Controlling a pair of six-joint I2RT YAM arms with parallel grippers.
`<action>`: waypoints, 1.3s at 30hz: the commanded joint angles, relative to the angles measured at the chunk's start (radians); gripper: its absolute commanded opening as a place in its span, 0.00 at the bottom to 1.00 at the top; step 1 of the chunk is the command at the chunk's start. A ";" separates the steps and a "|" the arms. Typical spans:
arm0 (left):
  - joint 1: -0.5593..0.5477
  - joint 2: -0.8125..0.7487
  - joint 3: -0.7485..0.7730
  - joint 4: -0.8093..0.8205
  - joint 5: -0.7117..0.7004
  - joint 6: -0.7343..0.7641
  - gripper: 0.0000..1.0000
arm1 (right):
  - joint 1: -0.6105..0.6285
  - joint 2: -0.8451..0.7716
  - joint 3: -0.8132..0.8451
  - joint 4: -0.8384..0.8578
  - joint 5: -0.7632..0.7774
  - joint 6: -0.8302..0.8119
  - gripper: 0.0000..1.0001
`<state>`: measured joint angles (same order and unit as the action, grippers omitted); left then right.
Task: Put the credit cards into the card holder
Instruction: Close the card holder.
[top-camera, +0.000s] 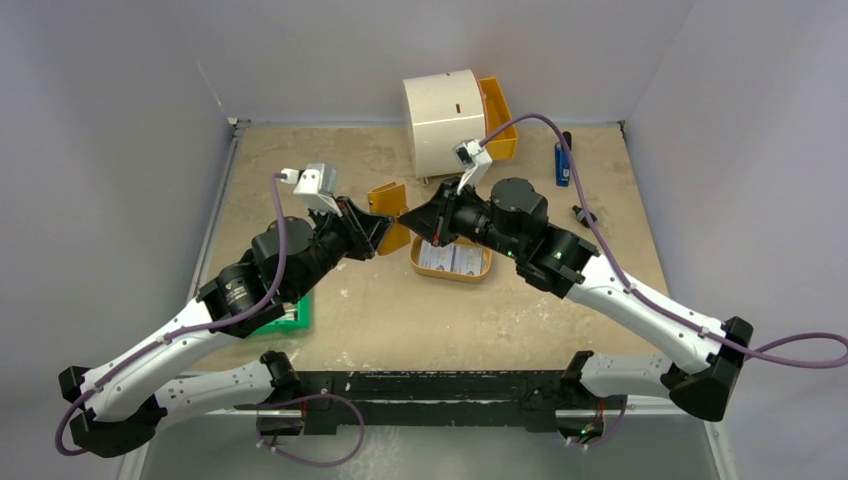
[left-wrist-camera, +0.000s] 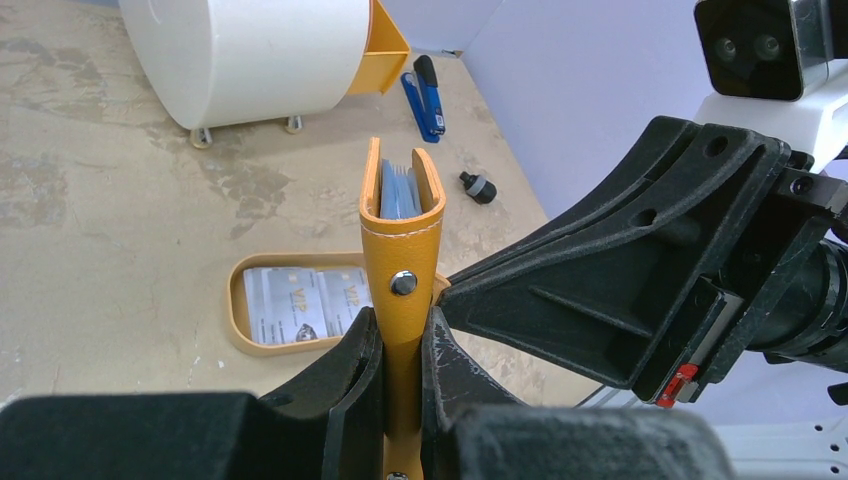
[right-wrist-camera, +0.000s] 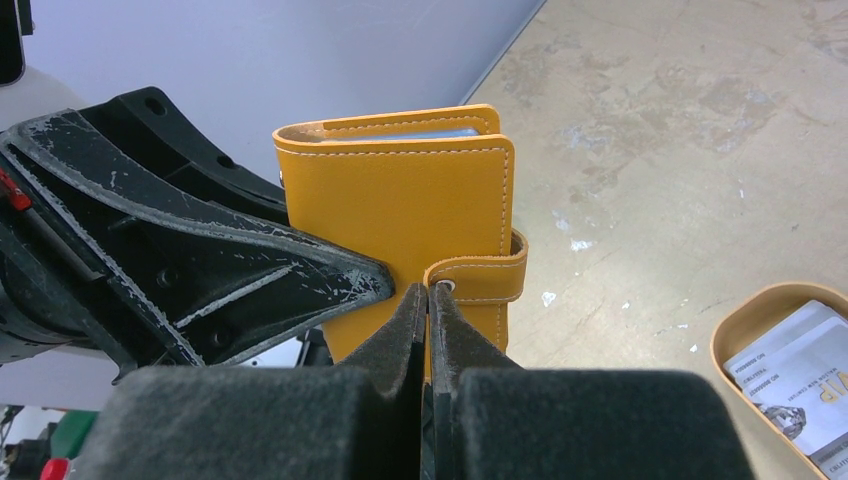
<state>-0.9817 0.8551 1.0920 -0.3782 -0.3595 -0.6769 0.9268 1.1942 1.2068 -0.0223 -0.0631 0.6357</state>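
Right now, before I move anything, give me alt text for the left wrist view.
The left pincer clamps the tan card holder upright, edge-on, while the right pincer touches its side by the snap. Behind, two credit cards lie in an oval tray.

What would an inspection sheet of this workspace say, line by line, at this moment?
Surface: tan table, worn, with pale patches.
Job's things: two credit cards lie flat in an oval tray; the card holder is held upright above the table.
Clutter: white drum, orange box behind it, blue tool, small black knob, green item at the near left, partly hidden.
Grippers: left gripper is shut on the card holder's lower part; right gripper pinches its strap.
Cables: purple cables run along both arms, clear of the cards.
Surroundings: plain pale walls; nothing else seen.
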 joint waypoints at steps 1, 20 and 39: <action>-0.035 0.006 0.035 0.218 0.273 -0.082 0.00 | 0.012 0.047 0.036 0.057 -0.015 0.013 0.00; -0.035 0.024 0.034 0.259 0.314 -0.116 0.00 | 0.012 0.072 0.056 0.049 -0.030 0.013 0.00; -0.035 -0.056 0.022 0.120 0.048 -0.058 0.00 | 0.012 -0.059 0.004 0.000 -0.076 0.012 0.43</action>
<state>-0.9833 0.8383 1.0920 -0.3607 -0.3687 -0.6987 0.9306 1.1801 1.2201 -0.0471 -0.0975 0.6479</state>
